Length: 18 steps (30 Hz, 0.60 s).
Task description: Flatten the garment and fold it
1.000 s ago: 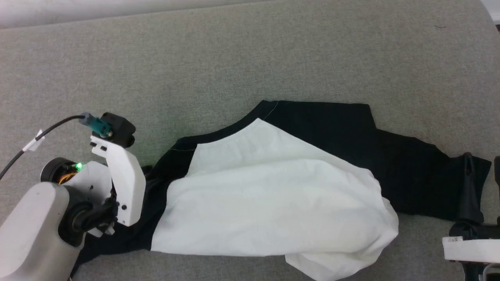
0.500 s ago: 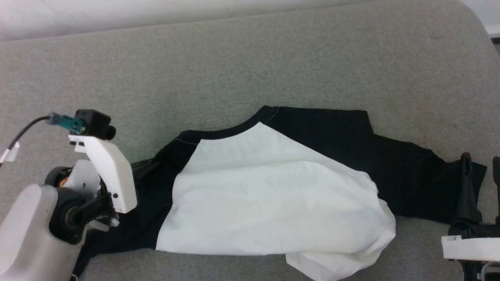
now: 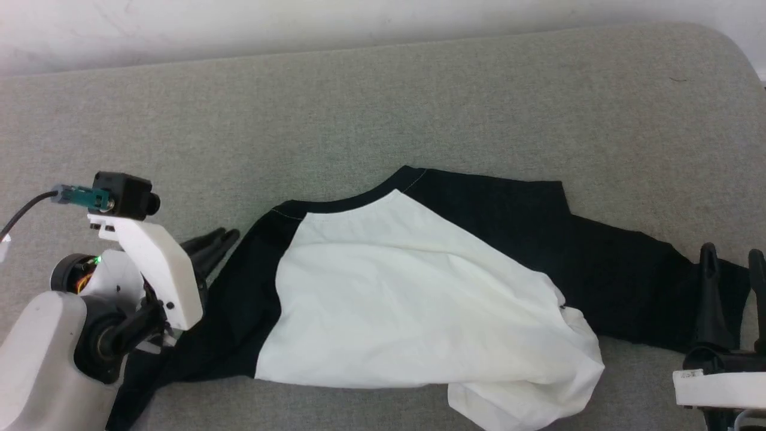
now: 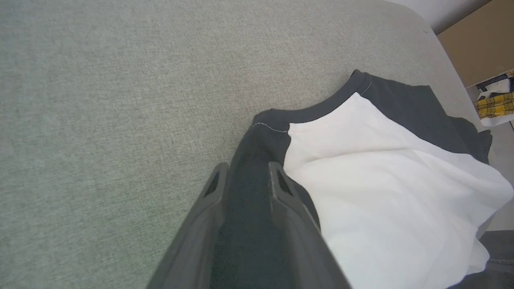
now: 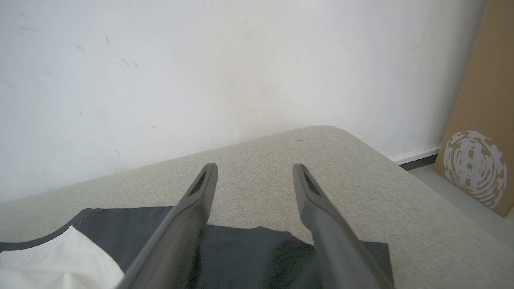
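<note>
While garment (image 3: 419, 299) on cushion (image 3: 359, 108), cardboard (image 5: 486, 100) beyond.

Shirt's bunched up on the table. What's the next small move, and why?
Probably lower the right gripper and close its fingers on the sleeve end beneath. The fingers stand open over it, and the shirt lies rumpled, white hem doubled over, so pulling that sleeve outward should start flattening it.
</note>
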Motion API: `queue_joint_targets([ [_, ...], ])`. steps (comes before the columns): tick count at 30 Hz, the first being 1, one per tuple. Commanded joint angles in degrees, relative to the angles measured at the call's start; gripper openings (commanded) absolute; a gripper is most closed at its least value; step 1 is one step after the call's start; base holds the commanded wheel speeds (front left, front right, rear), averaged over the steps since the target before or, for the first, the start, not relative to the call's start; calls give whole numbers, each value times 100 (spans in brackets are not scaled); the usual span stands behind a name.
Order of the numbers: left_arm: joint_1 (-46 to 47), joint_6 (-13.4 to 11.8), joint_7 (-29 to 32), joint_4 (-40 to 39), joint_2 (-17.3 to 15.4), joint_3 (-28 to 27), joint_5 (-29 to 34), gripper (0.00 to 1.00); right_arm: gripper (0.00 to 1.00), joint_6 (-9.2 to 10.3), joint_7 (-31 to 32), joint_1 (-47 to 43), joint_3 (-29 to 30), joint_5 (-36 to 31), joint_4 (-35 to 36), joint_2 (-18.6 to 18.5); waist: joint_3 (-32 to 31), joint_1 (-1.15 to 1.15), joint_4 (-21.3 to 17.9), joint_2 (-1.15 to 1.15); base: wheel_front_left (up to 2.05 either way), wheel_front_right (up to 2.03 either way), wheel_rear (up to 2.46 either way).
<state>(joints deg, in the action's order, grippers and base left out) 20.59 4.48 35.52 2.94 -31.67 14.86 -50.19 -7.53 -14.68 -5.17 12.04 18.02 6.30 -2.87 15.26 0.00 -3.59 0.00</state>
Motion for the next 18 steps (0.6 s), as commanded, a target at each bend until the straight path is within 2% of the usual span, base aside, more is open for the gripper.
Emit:
queue_joint_targets([
  [1, -8, 40, -30, 3, 22, 6, 5, 0, 100, 4, -31, -34, -16, -20, 12, 0, -6, 0, 14, 0, 0, 0, 0],
  [2, -3, 41, -31, 16, 35, 21, 5, 12, 100, 4, -31, -34, -24, -28, 17, 0, -6, 0, 21, 0, 0, 0, 0],
  [3, -2, 44, -31, 24, 42, 37, 7, 100, 100, 4, -31, -33, -34, -33, 23, 0, -3, 0, 23, 0, 0, 0, 0],
  [18, 247, 68, 243, 281, -102, 360, 268, 100, 100, 4, -15, 30, -86, -30, 86, 0, 282, 0, -123, 0, 0, 0, 0],
])
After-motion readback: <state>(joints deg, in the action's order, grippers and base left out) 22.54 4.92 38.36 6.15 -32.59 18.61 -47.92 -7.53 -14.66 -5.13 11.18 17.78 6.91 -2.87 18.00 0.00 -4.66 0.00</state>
